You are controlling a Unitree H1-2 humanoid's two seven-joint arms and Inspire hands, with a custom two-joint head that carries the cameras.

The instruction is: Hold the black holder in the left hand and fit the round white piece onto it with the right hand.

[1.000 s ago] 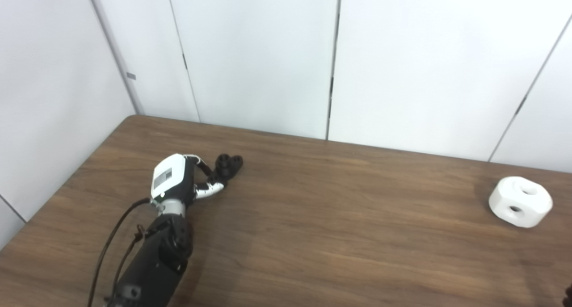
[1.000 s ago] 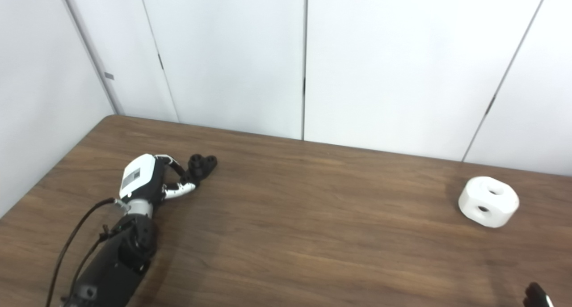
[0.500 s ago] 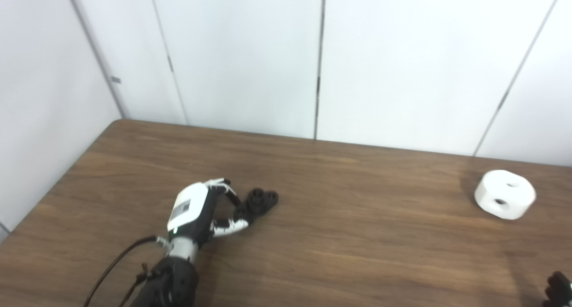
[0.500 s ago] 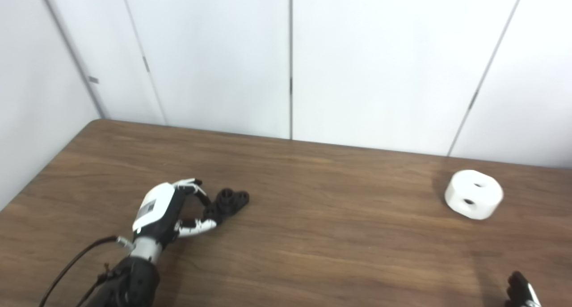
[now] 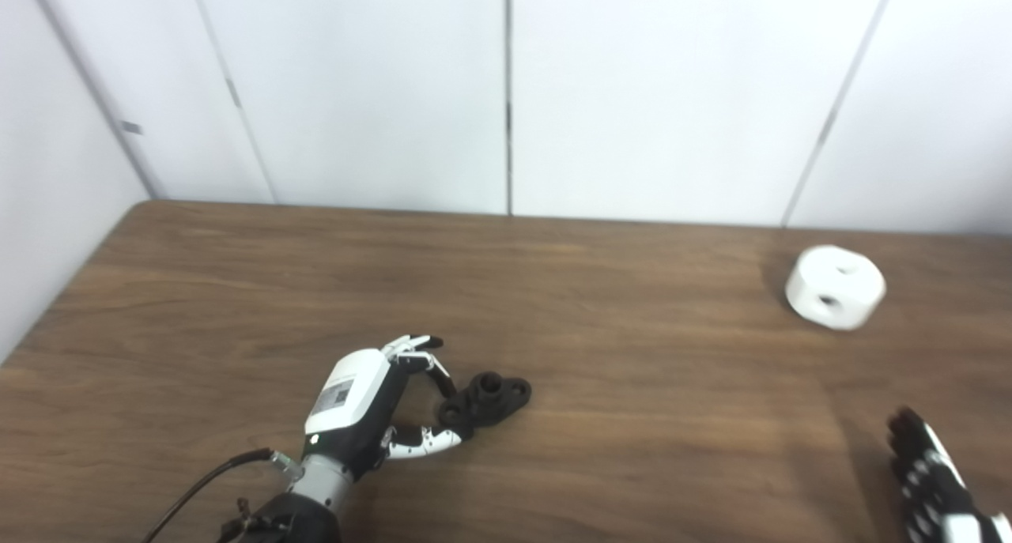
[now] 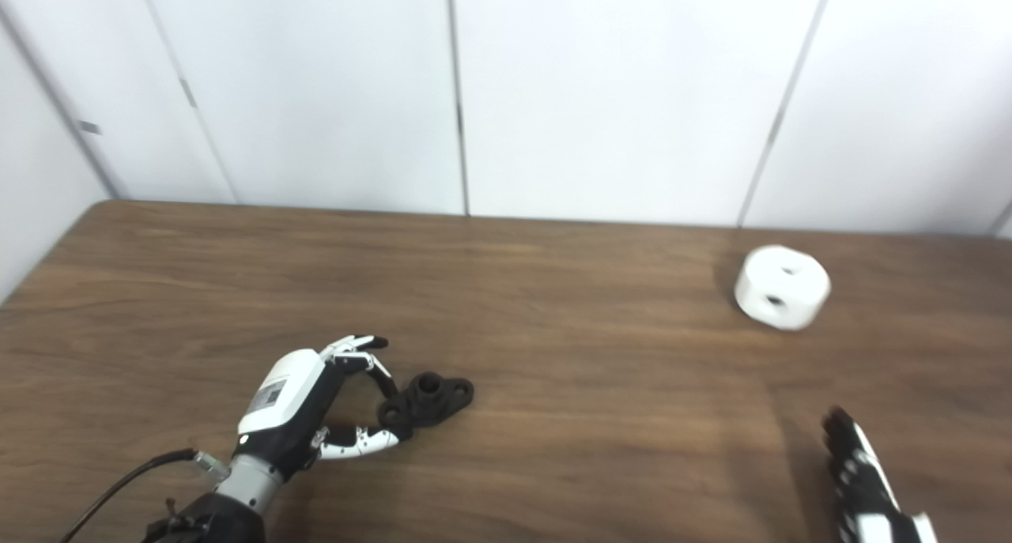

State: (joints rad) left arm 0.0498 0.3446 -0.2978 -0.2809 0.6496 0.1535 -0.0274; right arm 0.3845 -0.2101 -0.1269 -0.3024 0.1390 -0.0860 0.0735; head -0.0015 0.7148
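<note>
The black holder (image 5: 489,393), a small flanged piece with holes, sits low over the brown table (image 5: 632,385), left of centre. My left hand (image 5: 360,405) pinches its near end between the fingertips (image 5: 443,385) and the thumb. The round white piece (image 5: 834,286), with a hole on top and another in its side, rests on the table at the far right, near the back edge. My right hand (image 5: 925,480) shows at the bottom right corner with its fingers stretched out, holding nothing, well short of the white piece.
White wall panels (image 5: 506,92) stand right behind the table's back edge, and another wall runs along its left edge. A black cable (image 5: 198,488) trails from my left wrist.
The camera has swung. My left hand has drawn the black holder nearer and to the right across the table. My right hand has risen further into view at the bottom right.
</note>
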